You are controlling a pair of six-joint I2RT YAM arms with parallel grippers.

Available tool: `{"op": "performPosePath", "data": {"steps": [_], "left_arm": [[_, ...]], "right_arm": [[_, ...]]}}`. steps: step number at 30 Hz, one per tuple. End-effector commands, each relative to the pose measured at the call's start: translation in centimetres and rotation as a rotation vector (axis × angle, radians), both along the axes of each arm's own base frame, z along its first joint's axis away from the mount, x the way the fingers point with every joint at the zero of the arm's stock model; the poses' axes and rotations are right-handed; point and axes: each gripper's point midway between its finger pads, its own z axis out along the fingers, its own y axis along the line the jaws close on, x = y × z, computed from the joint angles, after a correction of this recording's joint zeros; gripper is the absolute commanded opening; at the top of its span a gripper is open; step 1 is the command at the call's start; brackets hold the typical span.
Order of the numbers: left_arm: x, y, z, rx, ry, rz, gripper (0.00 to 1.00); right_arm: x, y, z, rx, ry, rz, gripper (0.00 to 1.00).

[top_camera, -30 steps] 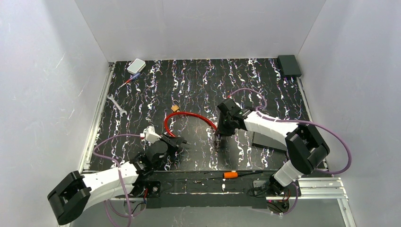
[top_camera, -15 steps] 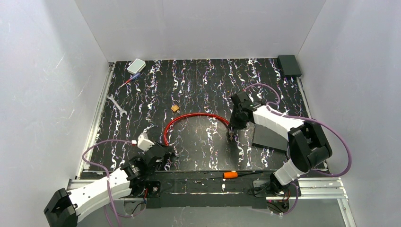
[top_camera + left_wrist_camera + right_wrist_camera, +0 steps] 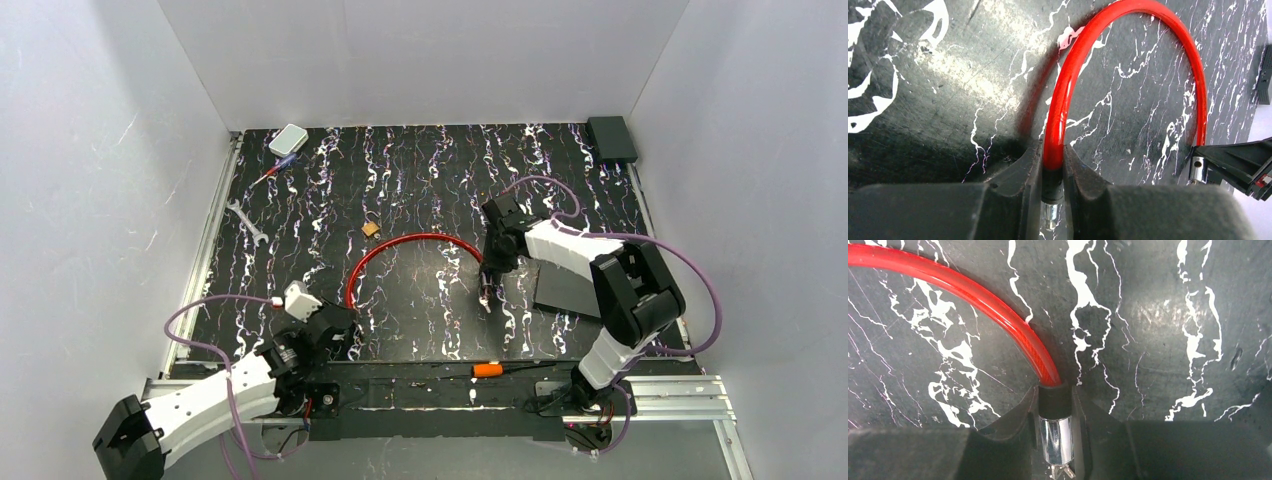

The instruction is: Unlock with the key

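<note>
Key seen at the metal tip of the right cable end. Left tool (image 3: 1052, 165) and right tool (image 3: 1055, 405) each pinched one red cable (image 3: 400, 243) end; pulling apart risked slipped grip.

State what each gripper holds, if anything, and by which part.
Both hold the red plastic-sheathed cable loop: the left gripper pinches one end, the right gripper the opposite end, each at the black collar by the metal tip.
</note>
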Motion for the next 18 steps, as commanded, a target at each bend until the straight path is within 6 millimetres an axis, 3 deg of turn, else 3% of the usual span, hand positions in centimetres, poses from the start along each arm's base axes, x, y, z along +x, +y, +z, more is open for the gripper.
{"op": "performPosePath", "data": {"steps": [1, 5, 8, 10, 13, 15, 18], "left_arm": [[0.6, 2.2, 1.1, 0.083, -0.038, 0.070, 0.24], [0.6, 2.1, 2.0, 0.074, -0.059, 0.062, 0.34], [0.6, 1.9, 3.3, 0.065, -0.076, 0.035, 0.67], [0.6, 1.5, 4.4, 0.062, -0.091, 0.002, 0.84], [0.4, 1.6, 6.2, 0.071, -0.115, -0.026, 0.97], [0.4, 2.0, 7.9, 0.094, -0.141, -0.043, 0.98], [0.4, 2.8, 12.0, 0.158, -0.225, -0.087, 0.98]], "right_arm": [[3.1, 0.8, 2.3, 0.028, -0.133, 0.037, 0.27], [3.2, 0.8, 3.5, 0.036, -0.162, 0.057, 0.65], [3.4, 0.9, 4.7, 0.032, -0.179, 0.079, 0.84], [3.5, 0.9, 5.6, 0.018, -0.180, 0.103, 0.98], [4.0, 0.9, 7.7, 0.014, -0.217, 0.122, 0.98], [4.2, 0.9, 9.6, 0.021, -0.259, 0.138, 0.98], [4.7, 1.1, 13.3, 0.052, -0.350, 0.152, 0.98]]}}
